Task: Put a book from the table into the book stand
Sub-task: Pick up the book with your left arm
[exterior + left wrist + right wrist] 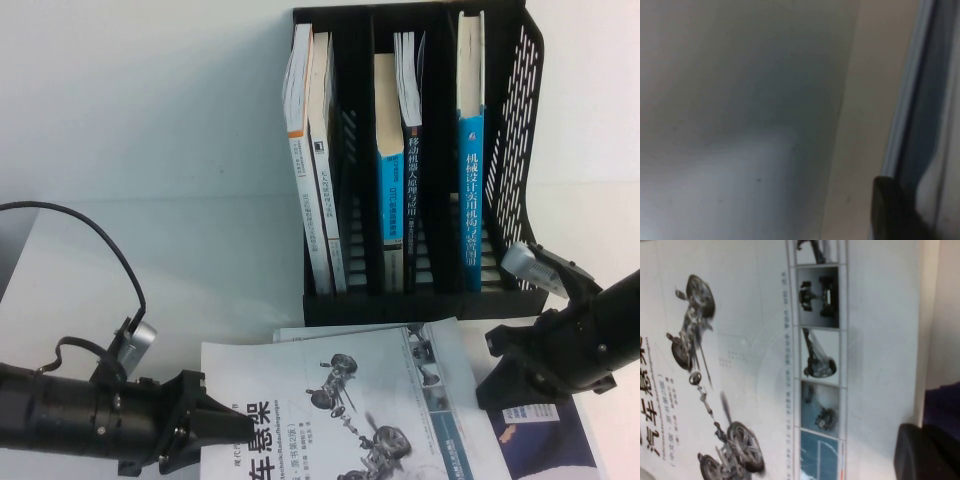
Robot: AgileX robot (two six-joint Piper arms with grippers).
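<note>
High view: nearest the camera, the book [340, 400] lies flat on the table [150, 270], atop another book [540, 445], just in front of the book stand [420, 160]. The left gripper [205, 425] sits at the book's left edge, and whether it has a hold I cannot tell. The right gripper [500, 375], fingers shut on nothing, rests over the book's right side. A shallow pinch could catch only the cover, letting the book slip. Beyond, the stand's slots already hold volumes, so entry could jam.
</note>
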